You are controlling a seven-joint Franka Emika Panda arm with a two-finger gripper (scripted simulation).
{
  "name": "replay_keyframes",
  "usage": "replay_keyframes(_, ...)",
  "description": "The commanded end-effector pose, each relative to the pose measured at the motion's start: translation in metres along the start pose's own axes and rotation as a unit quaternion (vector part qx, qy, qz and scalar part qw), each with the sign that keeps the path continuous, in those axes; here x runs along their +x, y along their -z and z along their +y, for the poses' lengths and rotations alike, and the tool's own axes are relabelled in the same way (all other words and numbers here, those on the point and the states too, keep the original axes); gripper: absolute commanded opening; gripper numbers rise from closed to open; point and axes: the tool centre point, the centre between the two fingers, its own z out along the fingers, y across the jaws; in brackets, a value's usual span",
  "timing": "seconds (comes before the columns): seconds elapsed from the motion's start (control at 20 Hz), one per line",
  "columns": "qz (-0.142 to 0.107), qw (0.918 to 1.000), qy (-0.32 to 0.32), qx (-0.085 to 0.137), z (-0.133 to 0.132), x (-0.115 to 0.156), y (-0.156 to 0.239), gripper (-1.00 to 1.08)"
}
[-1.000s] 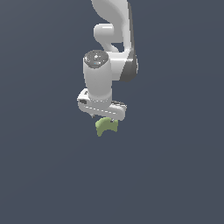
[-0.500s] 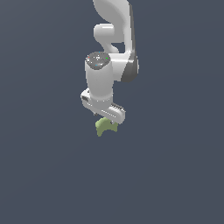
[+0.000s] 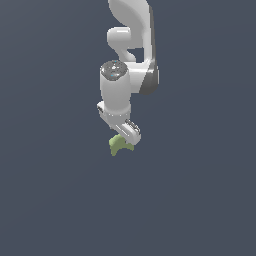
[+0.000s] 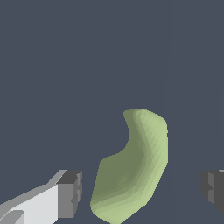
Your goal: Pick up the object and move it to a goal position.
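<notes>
- Gripper [image 4: 141, 192] is spread open around the object [image 4: 133, 168], and in the wrist view there's a clear gap on both sides, so neither of the fingertips [image 4: 70, 194] is touching it.
- Biggest risk from here, I'd say: the piece isn't centred. It sits nearer one finger, so when the jaws close that finger would hit first and could shove or spin it before the other arrives.
- Second worry is the shape. It's curvy with a scooped notch on one edge, so a flat pad landing on the bulge or the notch could squirt it out sideways or leave a wobbly grip.
- Looks-wise: small matte light-green blob-ish block, rounded corners, narrower at one end, faceted shading.
- Location: in the exterior view the object [image 3: 119, 145] sits right under the gripper [image 3: 123, 141], poking out below the hand, on the plain dark grey ground [image 3: 60, 200]. No goal marker visible anywhere.
</notes>
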Motion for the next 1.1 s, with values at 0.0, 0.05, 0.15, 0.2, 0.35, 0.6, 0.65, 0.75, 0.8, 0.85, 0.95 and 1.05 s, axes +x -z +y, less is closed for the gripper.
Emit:
replay_keyframes(0.0, 0.0, 0.9994, -0.034, 0.0, 0.0005, -0.0017, -0.0016, 1.0)
replay_keyframes(0.05, 0.0, 0.9989, -0.047, 0.0, 0.0008, -0.0024, -0.0022, 1.0)
replay_keyframes(0.15, 0.0, 0.9973, -0.073, 0.0, 0.0012, -0.0038, -0.0035, 1.0)
replay_keyframes(0.2, 0.0, 0.9963, -0.086, 0.0, 0.0014, -0.0044, -0.0041, 1.0)
replay_keyframes(0.35, 0.0, 0.9924, -0.123, 0.0, 0.0021, -0.0063, -0.0058, 1.0)
replay_keyframes(0.6, 0.001, 0.9852, -0.172, 0.0, 0.003, -0.0088, -0.008, 1.0)
replay_keyframes(0.65, 0.001, 0.9838, -0.179, 0.0, 0.0032, -0.0092, -0.0084, 1.0)
replay_keyframes(0.75, 0.001, 0.9813, -0.193, 0.0, 0.0034, -0.0098, -0.009, 1.0)
replay_keyframes(0.8, 0.001, 0.9802, -0.198, 0.0, 0.0036, -0.0101, -0.0092, 1.0)
replay_keyframes(0.85, 0.001, 0.9792, -0.203, 0.0, 0.0037, -0.0103, -0.0095, 1.0)
replay_keyframes(0.95, 0.001, 0.9775, -0.211, 0.0, 0.0038, -0.0107, -0.0098, 1.0)
replay_keyframes(1.05, 0.001, 0.9763, -0.216, 0.0, 0.0039, -0.011, -0.0101, 1.0)
